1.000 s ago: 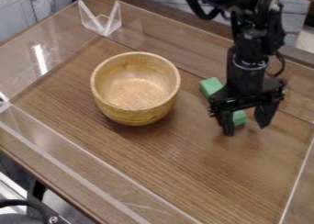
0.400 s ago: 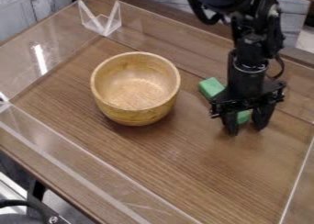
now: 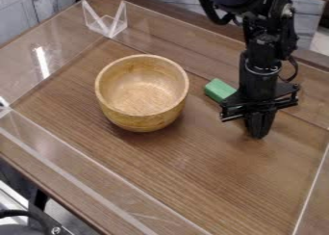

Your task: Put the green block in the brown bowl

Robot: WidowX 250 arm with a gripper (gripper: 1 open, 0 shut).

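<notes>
The brown bowl (image 3: 137, 115) stands left of centre on the wooden table, round, thick-walled and with nothing inside. The green block (image 3: 221, 89) lies flat on the table to the bowl's right. Only its far end shows; the rest runs behind the black gripper. My gripper (image 3: 260, 130) points straight down at the table, right of the bowl. Its fingers (image 3: 256, 121) are pressed together over the block's near end, which they hide.
Clear acrylic walls (image 3: 77, 181) fence the wooden tabletop on the front and left. A small clear plastic stand (image 3: 106, 19) sits at the back left. The black arm (image 3: 264, 27) rises from the gripper toward the top right.
The fingers stood spread on either side of the block's near end and have closed together on it. The hand has stayed in place; the bowl has not moved, but the block has shifted slightly toward the back left.
</notes>
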